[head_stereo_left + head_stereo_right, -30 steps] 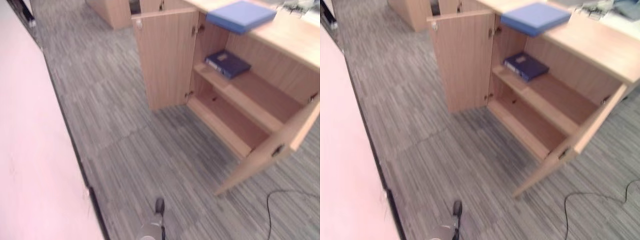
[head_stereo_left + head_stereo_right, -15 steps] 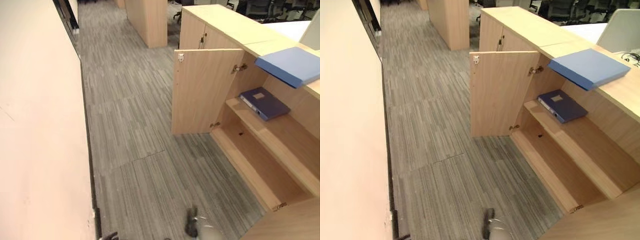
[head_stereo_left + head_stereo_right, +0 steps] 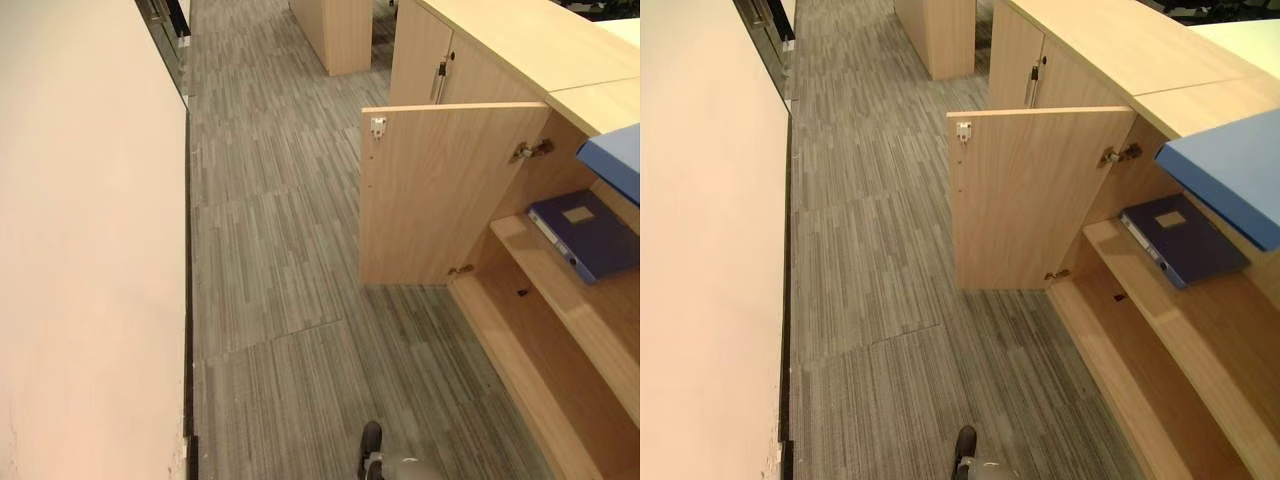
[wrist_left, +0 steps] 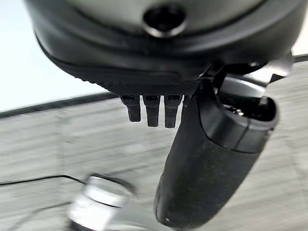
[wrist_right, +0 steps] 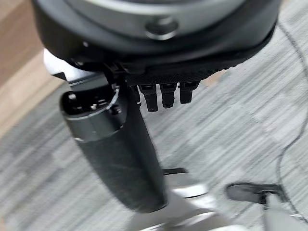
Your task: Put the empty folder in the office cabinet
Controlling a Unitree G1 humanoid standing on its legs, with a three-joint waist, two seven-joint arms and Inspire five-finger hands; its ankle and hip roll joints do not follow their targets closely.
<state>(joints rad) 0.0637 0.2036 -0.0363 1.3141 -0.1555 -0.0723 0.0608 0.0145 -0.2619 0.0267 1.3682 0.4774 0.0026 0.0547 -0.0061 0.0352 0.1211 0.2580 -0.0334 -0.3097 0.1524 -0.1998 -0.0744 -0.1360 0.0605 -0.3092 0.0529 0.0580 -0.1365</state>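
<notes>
We are looking at a light blue folder (image 3: pixel 1230 185) lying flat on top of a pale wooden office cabinet (image 3: pixel 1110 40), its near edge jutting out over the open compartment. We are taking this to be the empty folder of the task. Just below it, a dark blue binder (image 3: pixel 1185 240) is lying on the upper shelf (image 3: pixel 1220 330). The cabinet's door (image 3: pixel 1035 195) is standing wide open.

Compared with a moment ago, the whole view is swinging to the left. The cabinet and folder are sliding towards the right edge, and more of the grey carpet (image 3: pixel 870 250) and the cream wall (image 3: pixel 700 250) is showing. The head is turning, while the things themselves are staying put. We judge the folder is not yet picked up.

The left hand (image 4: pixel 211 159) and the right hand (image 5: pixel 115 149) are hanging low over the carpet with fingers relaxed, gripping nothing. Both are well apart from the folder.
</notes>
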